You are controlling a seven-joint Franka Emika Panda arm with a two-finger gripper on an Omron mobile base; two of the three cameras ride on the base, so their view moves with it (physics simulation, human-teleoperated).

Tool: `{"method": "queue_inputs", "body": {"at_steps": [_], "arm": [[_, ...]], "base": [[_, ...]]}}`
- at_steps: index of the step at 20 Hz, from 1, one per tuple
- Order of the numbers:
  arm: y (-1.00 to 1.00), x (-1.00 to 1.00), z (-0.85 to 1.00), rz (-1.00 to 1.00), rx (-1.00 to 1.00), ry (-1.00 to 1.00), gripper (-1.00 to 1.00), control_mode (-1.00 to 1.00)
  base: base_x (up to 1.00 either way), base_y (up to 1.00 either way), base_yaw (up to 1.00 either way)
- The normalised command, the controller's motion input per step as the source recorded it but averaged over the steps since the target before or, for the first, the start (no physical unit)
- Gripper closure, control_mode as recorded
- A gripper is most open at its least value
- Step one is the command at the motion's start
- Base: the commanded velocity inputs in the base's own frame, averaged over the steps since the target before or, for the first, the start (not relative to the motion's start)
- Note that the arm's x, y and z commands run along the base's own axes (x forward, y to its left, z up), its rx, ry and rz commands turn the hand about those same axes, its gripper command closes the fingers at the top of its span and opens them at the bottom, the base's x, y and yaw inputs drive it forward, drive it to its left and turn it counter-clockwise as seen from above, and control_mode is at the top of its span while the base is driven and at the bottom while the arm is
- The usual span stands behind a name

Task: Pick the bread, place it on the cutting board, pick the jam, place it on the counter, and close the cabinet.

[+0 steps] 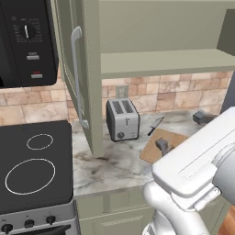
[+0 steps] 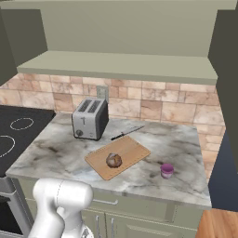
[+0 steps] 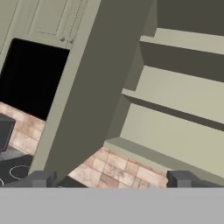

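Observation:
The brown bread roll (image 2: 114, 160) lies on the wooden cutting board (image 2: 132, 148), right of the toaster. The purple jam jar (image 2: 167, 170) stands on the marbled counter (image 2: 176, 139), just right of the board. The sage-green cabinet (image 2: 121, 65) is open, and its left door (image 1: 78, 78) swings out over the counter with its silver handle facing me. My gripper (image 1: 182, 132) hangs open in front of the counter, fingers wide apart and nothing between them. In the hand view the gripper (image 3: 113, 179) looks up at the door (image 3: 87, 87) and the shelves (image 3: 175, 92).
A silver toaster (image 2: 89, 118) stands at the back left of the counter, with a black knife (image 2: 126, 133) beside it. The black stove top (image 1: 34, 165) lies to the left, under the microwave (image 1: 27, 41). The right cabinet door (image 2: 228, 69) also stands open.

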Motion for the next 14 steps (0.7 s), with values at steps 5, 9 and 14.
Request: {"method": "queue_inputs", "body": {"at_steps": [5,9,14], "arm": [[0.25,-0.03,-0.17,0.0,0.0,0.0,-1.0,-1.0],[0.3,0.0,-0.24,0.0,-0.01,-0.01,-1.0,-1.0],[0.3,0.0,-0.26,0.0,-0.01,-0.06,-1.0,-1.0]], "base": [[0.0,0.0,0.0],[0.0,0.0,0.0],[0.0,0.0,0.0]]}}
